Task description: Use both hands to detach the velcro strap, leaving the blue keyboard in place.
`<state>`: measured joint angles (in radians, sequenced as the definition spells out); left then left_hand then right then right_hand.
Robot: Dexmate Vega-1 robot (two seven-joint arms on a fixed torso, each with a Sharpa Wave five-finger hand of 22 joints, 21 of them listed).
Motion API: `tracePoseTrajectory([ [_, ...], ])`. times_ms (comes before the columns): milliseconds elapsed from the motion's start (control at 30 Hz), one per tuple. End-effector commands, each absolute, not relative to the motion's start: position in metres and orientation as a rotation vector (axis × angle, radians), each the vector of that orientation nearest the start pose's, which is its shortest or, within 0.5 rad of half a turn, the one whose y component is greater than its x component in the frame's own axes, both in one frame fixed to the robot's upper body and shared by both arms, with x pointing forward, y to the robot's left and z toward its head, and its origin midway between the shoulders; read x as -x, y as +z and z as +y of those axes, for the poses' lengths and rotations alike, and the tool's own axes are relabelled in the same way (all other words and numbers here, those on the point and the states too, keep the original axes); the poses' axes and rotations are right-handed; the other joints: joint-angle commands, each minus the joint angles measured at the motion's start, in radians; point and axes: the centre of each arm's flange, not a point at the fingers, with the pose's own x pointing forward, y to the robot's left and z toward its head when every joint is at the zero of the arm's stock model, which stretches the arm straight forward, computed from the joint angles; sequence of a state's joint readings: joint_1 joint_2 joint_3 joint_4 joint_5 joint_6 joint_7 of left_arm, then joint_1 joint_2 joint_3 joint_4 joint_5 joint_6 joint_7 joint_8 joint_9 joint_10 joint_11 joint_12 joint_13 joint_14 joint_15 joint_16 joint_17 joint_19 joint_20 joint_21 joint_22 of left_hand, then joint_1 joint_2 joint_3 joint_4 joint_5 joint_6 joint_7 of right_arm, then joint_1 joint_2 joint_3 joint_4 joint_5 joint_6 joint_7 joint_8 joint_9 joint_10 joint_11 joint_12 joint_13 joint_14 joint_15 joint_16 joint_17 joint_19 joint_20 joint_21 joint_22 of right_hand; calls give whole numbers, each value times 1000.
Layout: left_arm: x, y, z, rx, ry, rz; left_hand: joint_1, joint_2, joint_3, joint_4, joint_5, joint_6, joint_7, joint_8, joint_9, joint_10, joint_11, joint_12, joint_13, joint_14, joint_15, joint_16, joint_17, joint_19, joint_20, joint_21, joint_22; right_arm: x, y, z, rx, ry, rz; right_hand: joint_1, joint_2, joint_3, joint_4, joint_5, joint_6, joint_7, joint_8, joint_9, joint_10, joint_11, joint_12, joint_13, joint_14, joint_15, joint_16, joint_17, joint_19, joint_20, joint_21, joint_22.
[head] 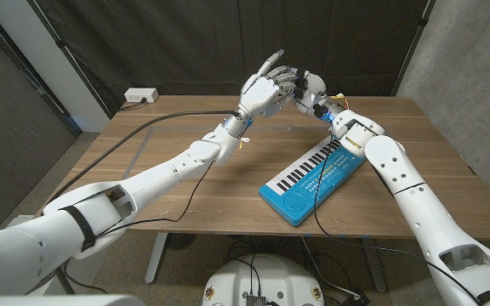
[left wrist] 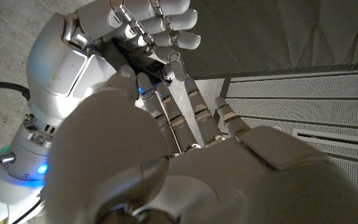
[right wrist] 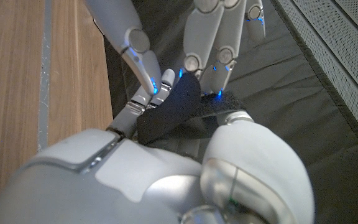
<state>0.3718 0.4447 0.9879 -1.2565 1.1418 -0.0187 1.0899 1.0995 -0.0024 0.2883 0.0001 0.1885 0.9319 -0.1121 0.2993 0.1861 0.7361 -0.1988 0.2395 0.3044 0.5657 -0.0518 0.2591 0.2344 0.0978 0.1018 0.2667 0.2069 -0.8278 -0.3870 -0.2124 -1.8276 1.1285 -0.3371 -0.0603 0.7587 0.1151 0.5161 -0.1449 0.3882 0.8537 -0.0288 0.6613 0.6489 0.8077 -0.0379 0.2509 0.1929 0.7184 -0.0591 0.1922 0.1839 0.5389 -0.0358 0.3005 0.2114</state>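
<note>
The bench point(head: 185, 183) carries my work, a wide wooden top. I have left the blue keyboard point(head: 313, 177) lying flat on it at an angle, near my right forearm, with nothing touching it, since it is meant to remain where it is.

Both my arms are raised over the far part of the bench so the pulling happens in the air, well apart from the keys. My left hand point(head: 266, 87) and my right hand point(head: 311, 90) meet there, fingertips against fingertips.

Between them is the velcro strap point(right wrist: 169, 112), a dark, fuzzy band. My right hand holds it: the strap lies folded across my fingers with my thumb close over it, and that gives me an anchor. My left hand's fingers point(right wrist: 148, 74) come down onto the strap's edge, some pressing on it while the rest stand spread. I judge this is so they can catch the loose flap and peel it away from the anchored part. Whether the two layers have begun to part I cannot tell.
</note>
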Motion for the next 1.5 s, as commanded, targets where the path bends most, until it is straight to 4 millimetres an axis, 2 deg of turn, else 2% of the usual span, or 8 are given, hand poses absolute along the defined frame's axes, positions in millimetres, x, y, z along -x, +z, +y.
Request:
tracePoseTrajectory([
  [33,-570,80,61,-1340,497,-1836,-8,-1,-6,-1,-3,-5,-2,-5,0,-2,2,-1,1,0,-5,-4,2,-5,5,0,5,-573,94,-172,-493,634,-398,-6,2,0,-6,7,8,1,-5,3,7,-2,0,5,3,0,2,2,-1,-2,8,5],
  [500,-569,78,54,-1282,483,-1843,-14,5,-4,2,0,17,-3,-2,1,16,5,1,3,9,-1,-1,5,-1,18,3,5,-570,92,-172,-498,644,-401,-7,3,0,-7,8,10,3,-7,4,10,-1,0,6,4,-5,3,3,-1,-1,8,5],
  [900,-571,76,54,-1246,463,-1828,23,41,27,-12,8,76,3,14,2,52,11,8,6,32,-2,5,7,15,34,12,6,-569,90,-171,-514,664,-411,-7,1,0,-9,9,13,2,-7,4,11,-3,-1,6,3,-5,3,3,-2,-2,8,5],
  [967,-571,75,54,-1235,461,-1822,38,67,44,-16,10,129,32,33,5,65,7,9,8,44,-6,7,6,25,42,17,6,-569,90,-170,-516,664,-410,-8,1,0,-9,9,14,1,-8,3,11,-3,-1,6,3,-5,3,3,-2,-2,8,5],
  [1100,-571,76,54,-1248,439,-1798,69,95,71,-32,19,145,146,58,34,50,16,-1,19,47,-13,-1,2,24,52,18,5,-570,89,-169,-522,664,-409,-8,2,0,-9,9,14,1,-8,3,11,-3,-1,6,2,-3,2,3,-3,-3,8,5],
  [1133,-570,76,55,-1256,432,-1791,72,102,76,-32,21,135,158,63,45,40,16,-4,23,42,-26,-4,1,16,51,15,4,-570,89,-169,-525,667,-410,-8,2,0,-8,9,13,1,-9,3,11,-3,-1,6,2,-3,3,3,-3,-3,8,5],
  [1333,-568,77,56,-1276,412,-1789,69,133,90,-22,27,82,192,82,97,23,34,-7,41,32,-45,-14,-1,6,54,11,1,-571,90,-167,-529,669,-412,-8,2,-1,-9,9,12,1,-9,6,11,-5,-2,7,2,-6,3,4,-4,-4,8,5],
  [1500,-567,77,57,-1275,410,-1790,62,139,92,-16,27,73,193,101,126,31,43,-2,52,38,-51,-14,-4,7,51,11,0,-571,89,-167,-531,668,-412,-9,2,-1,-8,10,11,1,-9,7,13,-4,-1,7,0,-7,2,4,-4,-5,8,5],
])
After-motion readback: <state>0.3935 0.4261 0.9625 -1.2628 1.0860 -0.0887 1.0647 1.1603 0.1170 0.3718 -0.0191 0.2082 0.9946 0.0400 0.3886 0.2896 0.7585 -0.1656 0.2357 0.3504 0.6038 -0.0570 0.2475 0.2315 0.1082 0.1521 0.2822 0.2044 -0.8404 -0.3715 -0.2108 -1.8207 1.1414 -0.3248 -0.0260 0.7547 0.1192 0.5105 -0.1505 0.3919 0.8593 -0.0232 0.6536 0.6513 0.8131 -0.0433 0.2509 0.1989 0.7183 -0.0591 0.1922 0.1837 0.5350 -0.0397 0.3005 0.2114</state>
